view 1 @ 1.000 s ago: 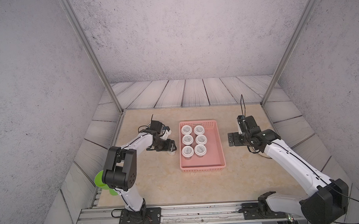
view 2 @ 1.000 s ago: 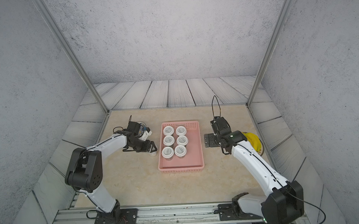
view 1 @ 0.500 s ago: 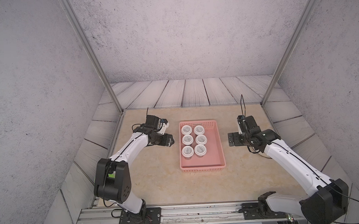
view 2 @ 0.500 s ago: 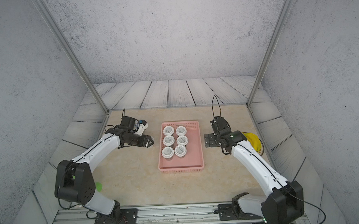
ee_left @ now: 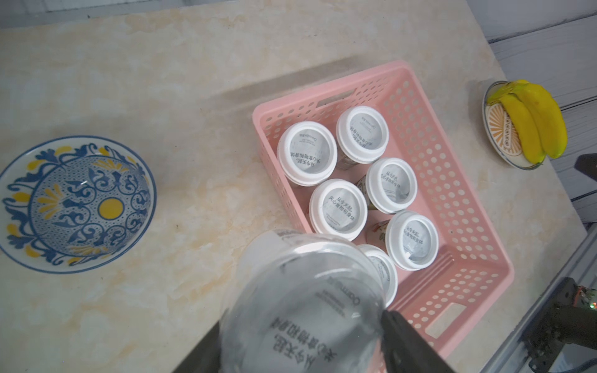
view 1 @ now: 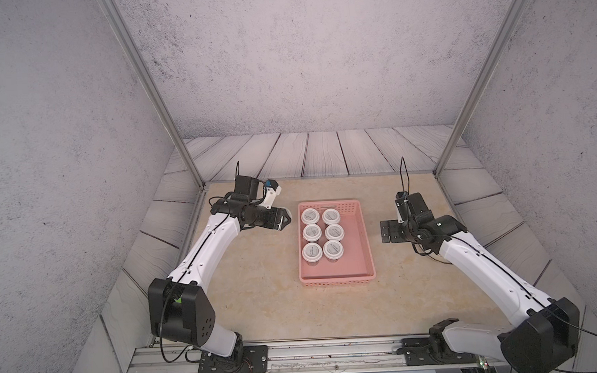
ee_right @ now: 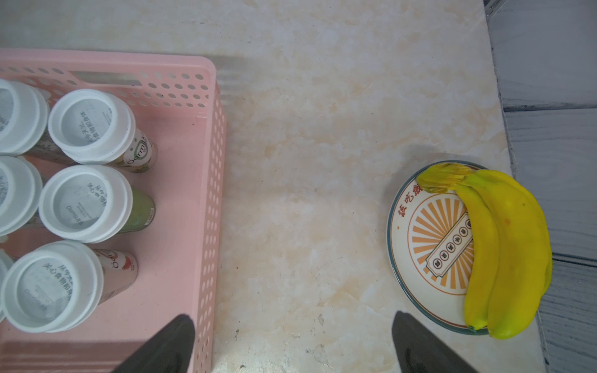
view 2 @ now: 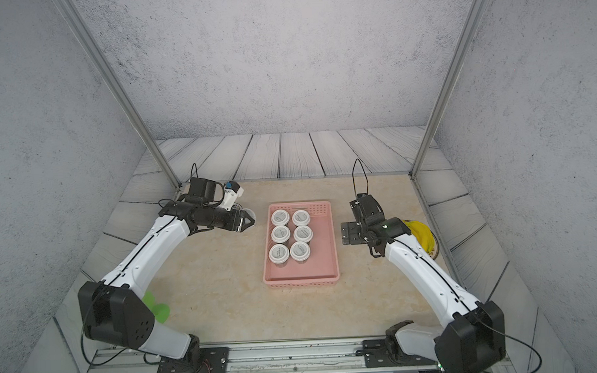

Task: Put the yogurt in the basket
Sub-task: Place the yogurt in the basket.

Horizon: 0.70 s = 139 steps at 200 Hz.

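Done: six small round white-lidded yogurt cups (view 1: 322,234) stand in two rows inside the shallow pink perforated plastic basket (view 1: 365,253).
Left: a seventh cup (ee_left: 303,306), clamped in the left gripper (view 1: 284,219), held beside the basket, not yet in.
Right gripper (ee_right: 294,342): spread wide, empty.
Wrist views only: blue-patterned ceramic bowl (ee_left: 74,206); the held cup's lid up close.
Top view: yellow bananas (view 2: 422,235) partly hidden behind the right arm.

Left arm (view 1: 209,246) raised; right jaws wide.

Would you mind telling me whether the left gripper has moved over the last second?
Yes. The left gripper has moved upward, beside the basket's left side, holding a yogurt cup.
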### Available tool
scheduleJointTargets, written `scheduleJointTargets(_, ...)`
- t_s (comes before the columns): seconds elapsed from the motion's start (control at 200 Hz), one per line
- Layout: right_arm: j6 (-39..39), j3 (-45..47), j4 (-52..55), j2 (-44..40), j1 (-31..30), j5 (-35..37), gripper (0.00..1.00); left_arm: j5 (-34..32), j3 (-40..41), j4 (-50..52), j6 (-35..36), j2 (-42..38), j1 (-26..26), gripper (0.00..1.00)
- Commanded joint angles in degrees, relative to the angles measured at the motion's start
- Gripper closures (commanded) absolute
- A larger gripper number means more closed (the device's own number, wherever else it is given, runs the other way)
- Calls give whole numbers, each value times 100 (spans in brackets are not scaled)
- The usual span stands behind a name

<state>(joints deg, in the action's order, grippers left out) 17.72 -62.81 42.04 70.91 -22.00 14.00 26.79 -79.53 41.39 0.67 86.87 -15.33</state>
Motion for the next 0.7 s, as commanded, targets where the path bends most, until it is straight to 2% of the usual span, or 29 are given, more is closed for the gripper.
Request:
scheduleJointTargets(0.0,-31,102,-63,-155,26,228,0,372,-231,289,108,14,-168,32)
scheduleJointTargets(0.365,-21,217,-133,-320,27,471,0,636,-433,413,167,215,-995,32)
scheduleJointTargets(0.691,-1,333,-219,-610,23,847,0,660,-1345,845,148,1084,-1924,33)
